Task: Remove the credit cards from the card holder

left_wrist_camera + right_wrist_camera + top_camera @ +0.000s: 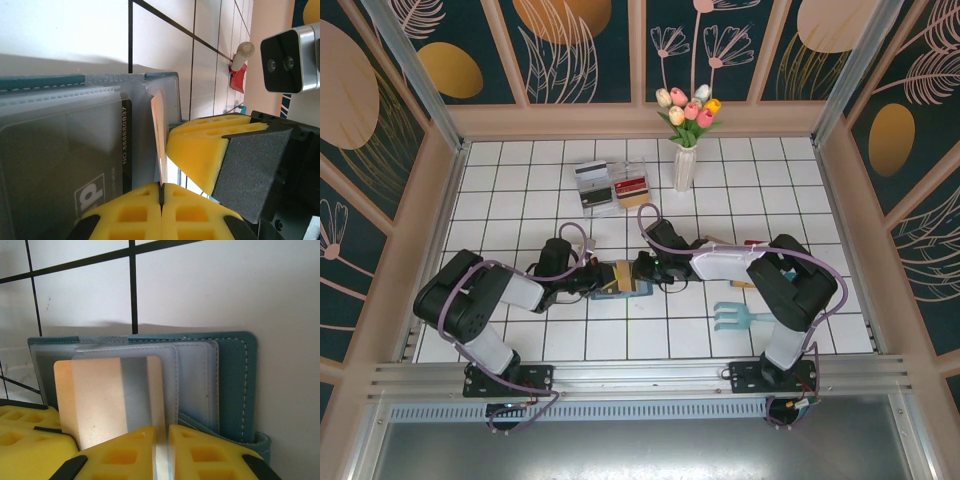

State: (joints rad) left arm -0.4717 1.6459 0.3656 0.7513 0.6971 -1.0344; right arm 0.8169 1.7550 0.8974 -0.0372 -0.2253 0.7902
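Teal card holder (235,385) lies mid-desk (225,285) between the arms, right tool (161,440) clenched on its clear sleeve edge, left tool (161,192) pinching the tan-gold card (100,405), likely light, stiff and slick, so grip its exposed end.

High rear overview; both wrist cameras close on the card holder (232,390)

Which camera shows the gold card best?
The right wrist view: the gold card shows its flat face and grey stripe, sticking out of the teal card holder. The left wrist view catches its thin edge; the top view, a tiny tan patch.
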